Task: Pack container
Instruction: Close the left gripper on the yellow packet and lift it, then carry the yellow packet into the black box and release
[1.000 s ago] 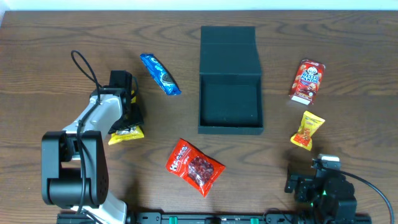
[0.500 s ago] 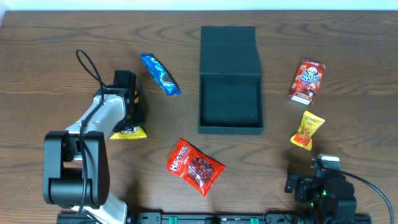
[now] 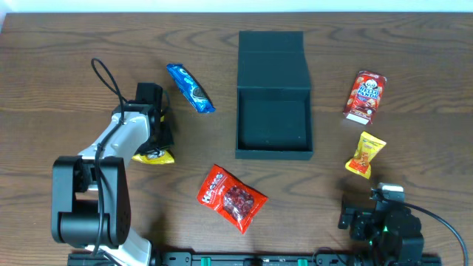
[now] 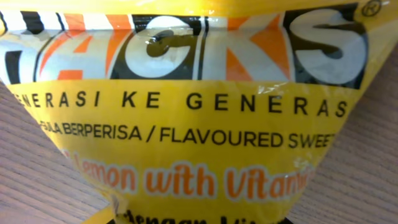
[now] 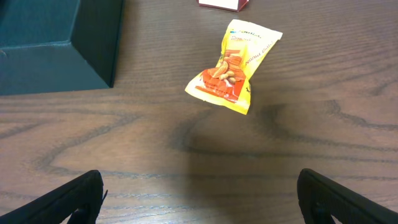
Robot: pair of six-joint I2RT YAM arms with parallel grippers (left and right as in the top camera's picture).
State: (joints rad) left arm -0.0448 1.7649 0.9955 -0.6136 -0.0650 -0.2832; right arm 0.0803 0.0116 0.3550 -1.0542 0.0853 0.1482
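One wooden table (image 3: 74, 59) carries all. One dark green container (image 3: 272, 122) stands open at its middle, lid laid back. Of two grippers, the left gripper (image 3: 153, 142) is low over the yellow sweets packet (image 3: 155, 157), and its jaws are closing. The right gripper (image 5: 208, 202) is spread wide. There are five snack packets: the red bag (image 3: 231, 198), red packet (image 3: 364, 97), blue packet (image 3: 190, 88), orange-yellow packet (image 3: 366, 154) and that yellow one.

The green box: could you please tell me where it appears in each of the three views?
Overhead: the green box lies top centre, lid open.
Left wrist: not in it; a yellow sweet packet fills the picture.
Right wrist: its corner fills the upper left.
Shared landmark, overhead and right wrist: the orange-yellow packet to the box's right.
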